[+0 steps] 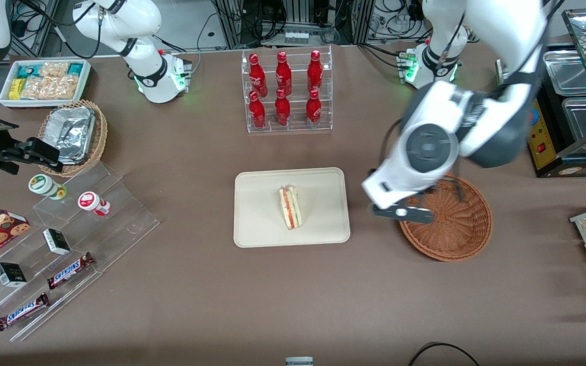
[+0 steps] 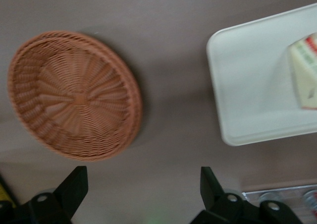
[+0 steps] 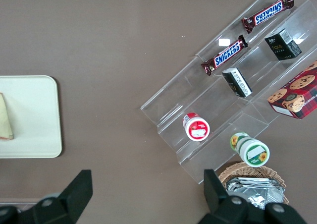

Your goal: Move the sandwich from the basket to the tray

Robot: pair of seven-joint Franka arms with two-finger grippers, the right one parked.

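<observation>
The small triangular wedge sandwich (image 1: 290, 207) of pale beige bread, with red, orange and green stripes along its cut edge, lies on the flat cream-coloured rectangular tray (image 1: 257, 213) at the centre of the front frame, at the tray's middle. Beside the tray, toward the working arm's end of the brown desk (image 1: 293, 295), sits the round, shallow, reddish-brown woven wicker basket (image 1: 463, 229), with nothing inside it. The left arm's gripper (image 1: 402, 211) hangs above the strip of desk between tray and basket, over the basket's rim, its black fingers (image 2: 74, 187) spread wide and holding nothing. Farther from the front camera than the tray, in the upper middle of the frame, a clear acrylic rack (image 1: 289, 94) holds six red bottles.
</observation>
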